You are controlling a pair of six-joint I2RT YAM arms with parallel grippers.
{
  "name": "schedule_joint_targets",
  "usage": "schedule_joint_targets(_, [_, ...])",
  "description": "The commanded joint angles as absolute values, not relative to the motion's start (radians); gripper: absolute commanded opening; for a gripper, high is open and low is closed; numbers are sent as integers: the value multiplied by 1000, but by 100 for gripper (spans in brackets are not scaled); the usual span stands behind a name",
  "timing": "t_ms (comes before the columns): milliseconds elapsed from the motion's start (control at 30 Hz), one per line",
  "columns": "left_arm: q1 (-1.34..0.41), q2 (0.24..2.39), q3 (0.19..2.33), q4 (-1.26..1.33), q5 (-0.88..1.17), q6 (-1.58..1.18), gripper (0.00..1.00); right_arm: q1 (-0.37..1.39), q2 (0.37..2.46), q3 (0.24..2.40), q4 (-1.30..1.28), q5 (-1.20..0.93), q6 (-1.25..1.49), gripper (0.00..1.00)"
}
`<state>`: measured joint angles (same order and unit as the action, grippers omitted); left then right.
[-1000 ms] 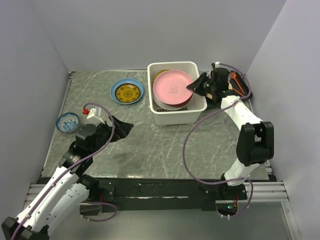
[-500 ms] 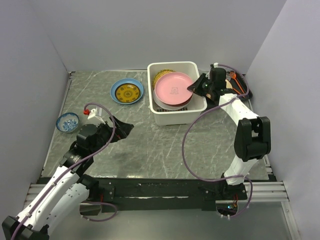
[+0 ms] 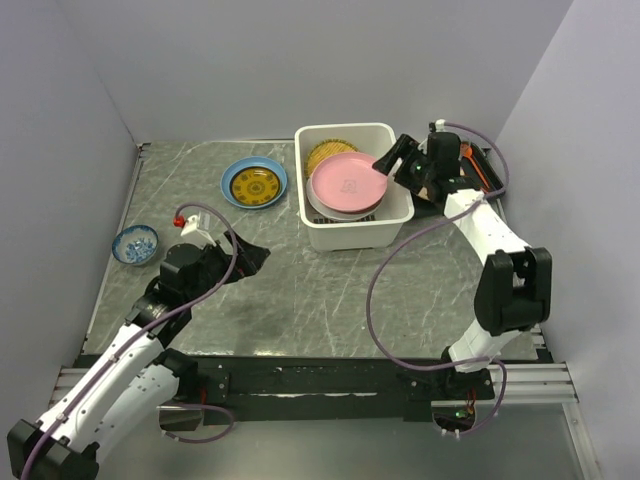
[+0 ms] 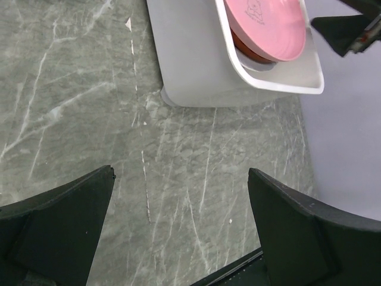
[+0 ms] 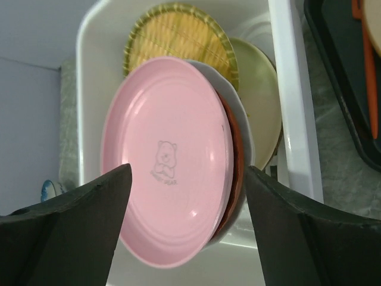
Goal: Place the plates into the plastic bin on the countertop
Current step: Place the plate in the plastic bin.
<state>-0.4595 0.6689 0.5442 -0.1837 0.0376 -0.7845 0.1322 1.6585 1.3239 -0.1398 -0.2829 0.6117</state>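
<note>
Two pincers are in view, both with fingers spread apart and holding nothing. The right pincer (image 3: 388,162) hangs over the right rim of the white plastic bin (image 3: 355,236), which stands at the far middle of the grey-green table (image 3: 300,300).

In the wrist view a pink plate (image 5: 169,161) with a small bear print lies face up below and between its two fingers. It is the top of the stack in the bin, and the fingers appear clear of it. A white plate (image 5: 238,107) and a red plate (image 5: 235,155) show as thin edges under the pink one. A yellow lattice plate (image 5: 178,36) and a cream plate (image 5: 265,101) lie beyond them, partly covered.

Just right of the bin, a flat black tray (image 5: 339,77) holds something orange (image 5: 368,71).

The left pincer (image 3: 248,258) hovers over bare table, front left and well apart from the bin. A blue-rimmed plate (image 3: 254,183) with a yellow and dark centre lies on the table just left of the bin, outside it. A small blue patterned bowl (image 3: 135,244) sits near the left wall.
</note>
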Motion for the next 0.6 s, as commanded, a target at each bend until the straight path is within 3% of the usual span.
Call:
schedule_joint_targets(0, [-460,684,578,-130,8,-764,99,126,1503,1322,-121,-232,587,85])
schedule_joint_targets(333, [-440,977,707,-143,-109,-770,99,141,1255,1134,-3,-291,626,87])
schedule_joint_targets(567, [-333,1228,827,-49,-29,-814,99,170,1131,945,37,-314,630,86])
